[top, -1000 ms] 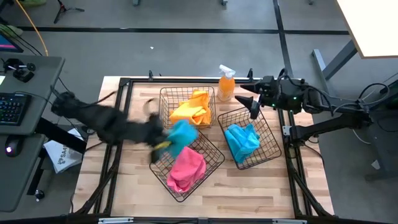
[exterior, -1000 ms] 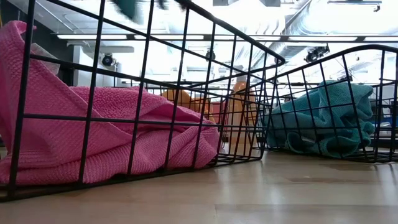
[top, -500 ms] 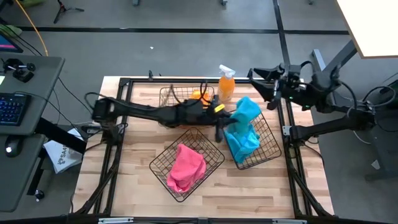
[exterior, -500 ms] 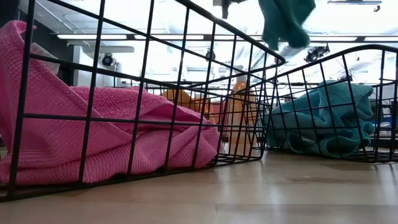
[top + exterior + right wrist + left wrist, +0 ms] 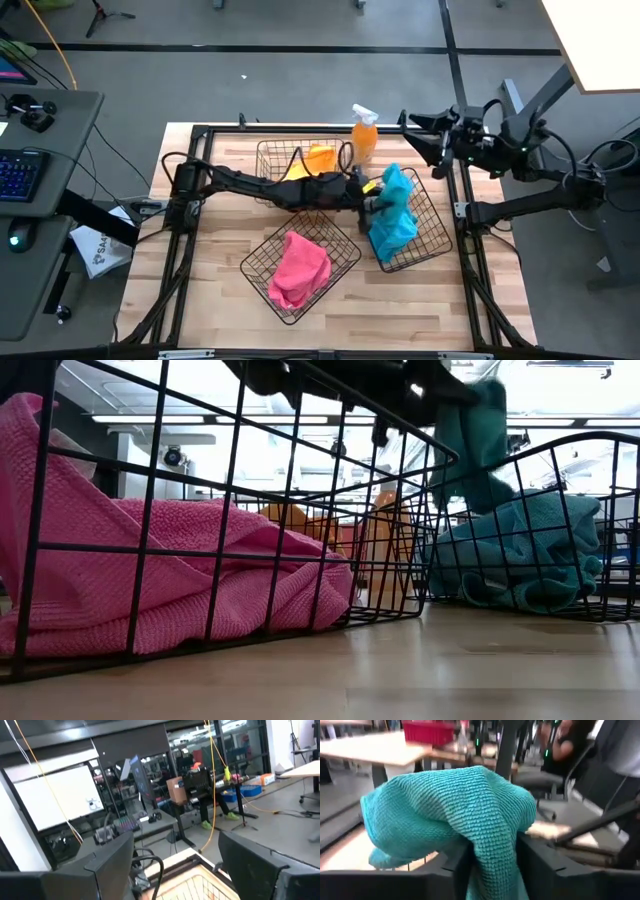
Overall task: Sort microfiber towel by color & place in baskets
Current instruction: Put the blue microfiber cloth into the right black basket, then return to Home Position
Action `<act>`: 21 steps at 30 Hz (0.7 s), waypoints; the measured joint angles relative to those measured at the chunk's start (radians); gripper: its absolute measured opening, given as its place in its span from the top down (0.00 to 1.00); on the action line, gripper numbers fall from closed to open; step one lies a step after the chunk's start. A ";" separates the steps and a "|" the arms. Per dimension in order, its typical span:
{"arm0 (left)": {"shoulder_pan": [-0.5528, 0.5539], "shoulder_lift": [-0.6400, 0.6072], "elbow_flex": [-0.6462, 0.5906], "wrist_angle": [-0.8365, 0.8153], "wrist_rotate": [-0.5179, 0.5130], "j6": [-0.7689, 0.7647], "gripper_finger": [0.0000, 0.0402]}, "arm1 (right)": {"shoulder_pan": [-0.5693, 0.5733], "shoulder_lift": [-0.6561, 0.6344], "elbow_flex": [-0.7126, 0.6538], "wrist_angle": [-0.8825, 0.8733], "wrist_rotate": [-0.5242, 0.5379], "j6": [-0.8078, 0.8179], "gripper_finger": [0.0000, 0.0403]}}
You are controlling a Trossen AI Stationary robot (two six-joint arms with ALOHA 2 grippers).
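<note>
A teal towel [image 5: 397,185] [image 5: 470,450] [image 5: 450,810] hangs over the right-hand basket [image 5: 440,235], which holds more teal towels [image 5: 392,240] [image 5: 530,550]. My left gripper [image 5: 383,202] [image 5: 494,865], reaching in from the table's left, is half open and opening on the hanging towel. A pink towel [image 5: 298,268] [image 5: 150,580] lies in the near basket [image 5: 255,262]. A yellow-orange towel [image 5: 320,158] lies in the far basket [image 5: 270,155]. My right gripper [image 5: 415,145] [image 5: 175,860] stands open and raised at the far right, holding nothing. My left gripper has a bunched part of the teal towel [image 5: 492,845] between its two fingers. The fingers come roughly level from the table's left. The cloth drapes over the fingertips and hangs slack below them, above the teal pile in the right-hand basket.
An orange spray bottle [image 5: 364,135] stands at the far edge between the far basket and my right gripper. Black frame rails [image 5: 185,215] run along the table's sides. Bare wood [image 5: 400,310] lies near the front edge.
My left gripper has carried the teal towel from over the near basket toward the table's right, then down over the right-hand basket, where the towel now hangs lower. My right gripper has drawn back and up toward the far right corner.
</note>
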State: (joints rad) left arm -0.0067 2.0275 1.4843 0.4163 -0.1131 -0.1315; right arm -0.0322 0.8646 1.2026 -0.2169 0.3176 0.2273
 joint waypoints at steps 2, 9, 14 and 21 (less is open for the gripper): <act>0.000 -0.010 0.017 -0.112 0.017 -0.042 0.59 | 0.000 0.000 0.000 -0.008 0.000 0.004 0.28; 0.018 -0.014 0.151 -0.414 0.186 -0.214 0.45 | 0.000 -0.002 0.000 -0.030 0.025 0.012 0.28; 0.050 -0.048 0.268 -0.607 0.221 -0.220 0.45 | 0.000 -0.001 0.000 -0.041 0.024 0.026 0.28; 0.081 -0.295 0.268 -0.967 0.118 -0.086 0.51 | 0.000 -0.019 0.000 -0.148 0.004 0.067 0.28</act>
State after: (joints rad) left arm 0.0741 1.7323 1.7522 -0.5510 0.0050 -0.2174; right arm -0.0322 0.8454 1.2026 -0.3651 0.3214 0.2942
